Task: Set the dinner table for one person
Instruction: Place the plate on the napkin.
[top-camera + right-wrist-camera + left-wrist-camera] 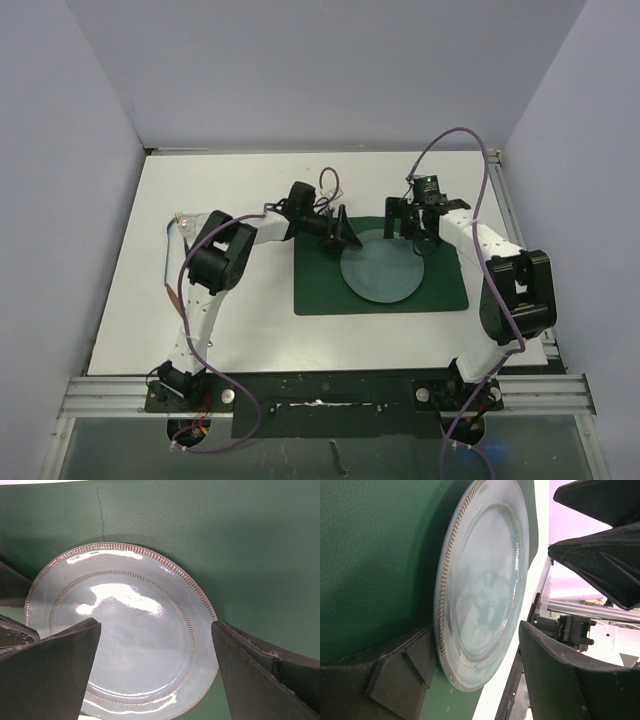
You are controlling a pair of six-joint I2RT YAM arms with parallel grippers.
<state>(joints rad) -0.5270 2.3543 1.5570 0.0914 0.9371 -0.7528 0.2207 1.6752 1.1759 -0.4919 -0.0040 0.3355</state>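
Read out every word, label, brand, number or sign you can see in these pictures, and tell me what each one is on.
None: no text can be read in any view.
The round pale blue glazed plate carries only ribbed rings, no lettering.
The dark green rectangular placemat and the large matte white tabletop are unmarked.

Bright, even light from above fills the top view; the white table [250, 330] glows without burning out and shadows are faint and soft. In the right wrist view, white glare patches sit on the plate [130, 630] at centre and along its upper rim, a soft shadow edges it on the mat [250, 540], and the right gripper [156, 624] reads near-black. In the left wrist view, the upper right is washed-out pink and the left gripper [475, 630] looks soft.
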